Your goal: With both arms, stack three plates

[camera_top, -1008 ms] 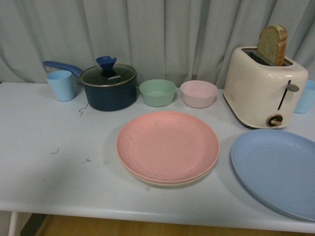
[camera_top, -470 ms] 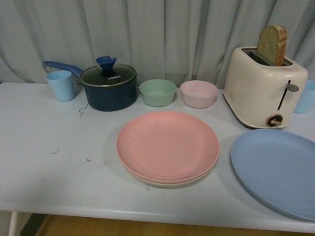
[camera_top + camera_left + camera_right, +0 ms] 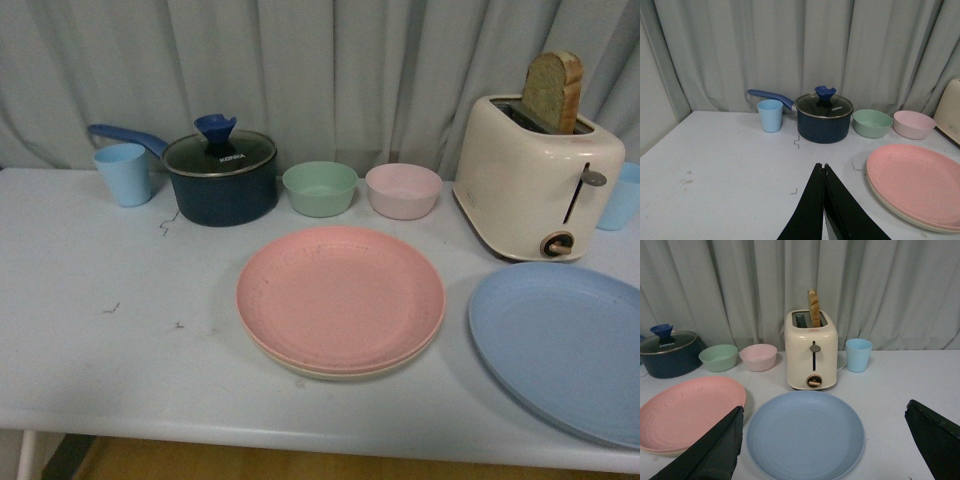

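Observation:
The pink plate (image 3: pixel 340 296) lies on top of the beige plate (image 3: pixel 330 372) in the middle of the white table; only the beige rim shows. The light blue plate (image 3: pixel 565 345) lies alone at the front right. Neither arm shows in the front view. In the left wrist view my left gripper (image 3: pixel 822 167) is shut and empty above bare table, left of the pink plate (image 3: pixel 917 182). In the right wrist view my right gripper (image 3: pixel 824 412) is wide open, its fingers on either side of the light blue plate (image 3: pixel 805 435), which sits in front of it.
At the back stand a light blue cup (image 3: pixel 125 173), a dark blue lidded saucepan (image 3: pixel 220 178), a green bowl (image 3: pixel 320 188), a pink bowl (image 3: pixel 403 190) and a cream toaster (image 3: pixel 538 175) with a bread slice. A second blue cup (image 3: pixel 858 354) stands beside the toaster.

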### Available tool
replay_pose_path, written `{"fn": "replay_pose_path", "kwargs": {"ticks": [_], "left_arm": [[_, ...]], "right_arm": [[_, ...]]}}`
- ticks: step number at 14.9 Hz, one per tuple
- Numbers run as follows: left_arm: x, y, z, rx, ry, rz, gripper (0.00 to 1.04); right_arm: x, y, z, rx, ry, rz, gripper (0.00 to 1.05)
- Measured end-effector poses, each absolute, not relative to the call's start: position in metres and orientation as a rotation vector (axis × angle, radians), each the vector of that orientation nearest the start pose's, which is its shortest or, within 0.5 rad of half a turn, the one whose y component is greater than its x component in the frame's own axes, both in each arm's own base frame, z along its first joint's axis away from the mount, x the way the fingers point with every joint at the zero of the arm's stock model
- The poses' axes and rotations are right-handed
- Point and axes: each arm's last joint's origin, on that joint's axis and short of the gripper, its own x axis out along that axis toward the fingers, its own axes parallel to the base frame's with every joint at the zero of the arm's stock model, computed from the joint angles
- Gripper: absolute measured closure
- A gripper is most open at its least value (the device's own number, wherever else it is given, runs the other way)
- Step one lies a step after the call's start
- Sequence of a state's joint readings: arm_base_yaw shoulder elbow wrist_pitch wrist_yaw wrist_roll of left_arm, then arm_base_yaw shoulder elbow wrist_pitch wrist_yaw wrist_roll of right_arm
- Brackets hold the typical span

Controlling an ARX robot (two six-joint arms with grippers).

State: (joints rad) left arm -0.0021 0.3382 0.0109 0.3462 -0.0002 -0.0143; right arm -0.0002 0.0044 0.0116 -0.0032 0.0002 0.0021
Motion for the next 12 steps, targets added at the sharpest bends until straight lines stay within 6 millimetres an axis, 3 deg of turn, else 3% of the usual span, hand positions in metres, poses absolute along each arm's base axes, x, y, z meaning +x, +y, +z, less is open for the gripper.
{"fn": "replay_pose_path", "kwargs": {"ticks": [12], "left_arm": [[0.097,0.0,0.166,-0.014,0.009,-0.004,1.03]], "right_arm": [[0.097,0.0,0.167,0.002,-0.005,-0.001,0.06]]}}
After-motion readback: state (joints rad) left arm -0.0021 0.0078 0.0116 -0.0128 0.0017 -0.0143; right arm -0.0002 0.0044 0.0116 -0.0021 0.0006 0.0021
